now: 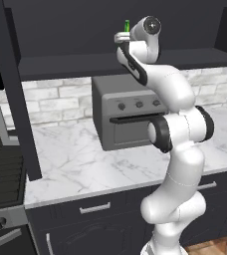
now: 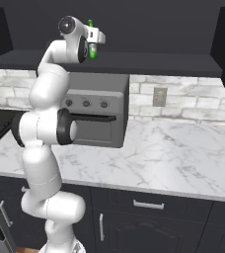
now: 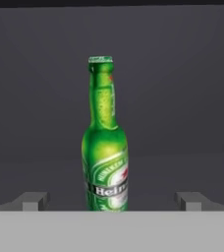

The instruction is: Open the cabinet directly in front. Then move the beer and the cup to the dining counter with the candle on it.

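The cabinet stands open, and its dark shelf and back wall show in the hand view. The beer, a slim green bottle with a pale label, stands upright on that shelf. My gripper is open, with a fingertip low on each side of the bottle, which is still a little ahead of them. From the base views my gripper is raised at the cabinet's front, with the beer just beyond it. The cup, the dining counter and the candle are out of view.
A grey toaster oven sits on the marble counter right below my arm. A dark stove is at the left, beside a dark upright panel. Dark lower drawers run under the counter.
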Tool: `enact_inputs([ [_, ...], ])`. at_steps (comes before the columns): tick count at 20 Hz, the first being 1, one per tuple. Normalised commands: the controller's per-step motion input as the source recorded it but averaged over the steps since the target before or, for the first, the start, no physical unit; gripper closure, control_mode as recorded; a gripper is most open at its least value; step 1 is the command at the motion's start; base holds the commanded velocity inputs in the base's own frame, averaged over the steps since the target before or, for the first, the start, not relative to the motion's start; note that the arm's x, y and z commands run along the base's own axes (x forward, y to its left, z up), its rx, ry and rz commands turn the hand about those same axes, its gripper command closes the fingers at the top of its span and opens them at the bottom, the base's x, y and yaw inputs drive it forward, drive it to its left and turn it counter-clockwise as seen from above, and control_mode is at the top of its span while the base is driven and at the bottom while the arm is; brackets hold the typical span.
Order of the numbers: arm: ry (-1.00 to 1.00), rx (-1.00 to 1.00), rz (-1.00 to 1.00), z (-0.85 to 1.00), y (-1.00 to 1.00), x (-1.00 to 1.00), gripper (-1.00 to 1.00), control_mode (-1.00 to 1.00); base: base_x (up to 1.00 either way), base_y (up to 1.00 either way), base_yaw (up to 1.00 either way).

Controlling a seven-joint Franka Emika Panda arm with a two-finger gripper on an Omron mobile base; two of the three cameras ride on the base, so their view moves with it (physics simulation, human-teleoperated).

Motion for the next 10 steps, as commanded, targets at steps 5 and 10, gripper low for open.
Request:
enact_inputs([
  [5, 0.00, 0.01, 0.00, 0.00, 0.00, 0.07, -1.00, -1.00, 0.00, 0.00, 0.00],
  [10, 0.00, 0.00, 0.00, 0.00, 0.00, 0.11, -1.00, -1.00, 0.00, 0.00, 0.00],
])
